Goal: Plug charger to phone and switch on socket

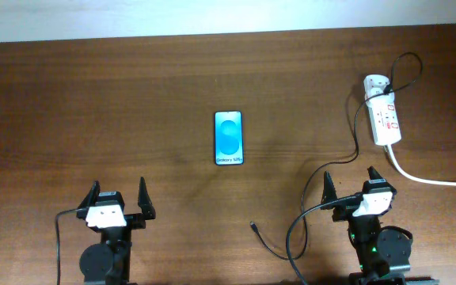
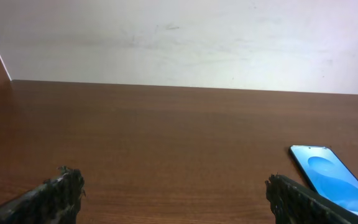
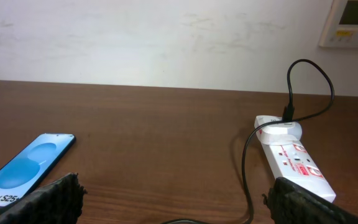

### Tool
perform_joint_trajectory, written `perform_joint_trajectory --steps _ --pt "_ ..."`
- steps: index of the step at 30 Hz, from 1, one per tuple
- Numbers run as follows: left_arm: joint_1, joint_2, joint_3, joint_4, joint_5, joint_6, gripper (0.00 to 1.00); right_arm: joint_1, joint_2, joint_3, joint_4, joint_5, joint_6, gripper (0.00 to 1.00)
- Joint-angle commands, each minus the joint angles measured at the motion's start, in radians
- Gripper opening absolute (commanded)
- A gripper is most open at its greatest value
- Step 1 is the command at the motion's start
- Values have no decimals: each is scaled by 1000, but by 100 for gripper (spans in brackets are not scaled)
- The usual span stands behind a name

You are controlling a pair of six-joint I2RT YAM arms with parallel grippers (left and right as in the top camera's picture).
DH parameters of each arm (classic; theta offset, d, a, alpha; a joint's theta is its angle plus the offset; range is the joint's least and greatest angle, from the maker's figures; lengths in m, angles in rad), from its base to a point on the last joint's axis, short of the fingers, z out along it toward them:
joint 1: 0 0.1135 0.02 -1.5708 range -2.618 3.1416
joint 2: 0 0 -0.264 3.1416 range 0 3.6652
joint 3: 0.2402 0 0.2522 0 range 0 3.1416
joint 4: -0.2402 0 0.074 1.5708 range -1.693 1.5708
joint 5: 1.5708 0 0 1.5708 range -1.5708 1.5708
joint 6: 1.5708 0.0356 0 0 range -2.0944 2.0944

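Left fingers (image 1: 143, 194) and right fingers (image 1: 328, 186) apart; charger (image 3: 245, 163) cable cut off below

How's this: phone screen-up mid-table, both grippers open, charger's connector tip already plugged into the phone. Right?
Not quite. The overhead view shows the charger's connector tip lying loose on the table, apart from the phone, not plugged in. The phone is screen-up; left gripper and right gripper are open.

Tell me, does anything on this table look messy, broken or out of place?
Nothing looks spilled or broken. The only untidy thing is the charger: its black cable trails loosely from the socket across the table, its tip lying free, apart from the phone.
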Motion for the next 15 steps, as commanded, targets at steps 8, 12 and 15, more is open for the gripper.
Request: perform_joint_trajectory --steps 8,12,15 --pt "6 -4 -2 -5 -4 -10 100 8 -7 -5 -5 4 4 98" --pt "6 -4 -2 10 19 -10 99 8 -7 -5 -5 4 4 98" --pt "6 -4 -2 252 200 -11 99 8 -7 -5 -5 4 4 98"
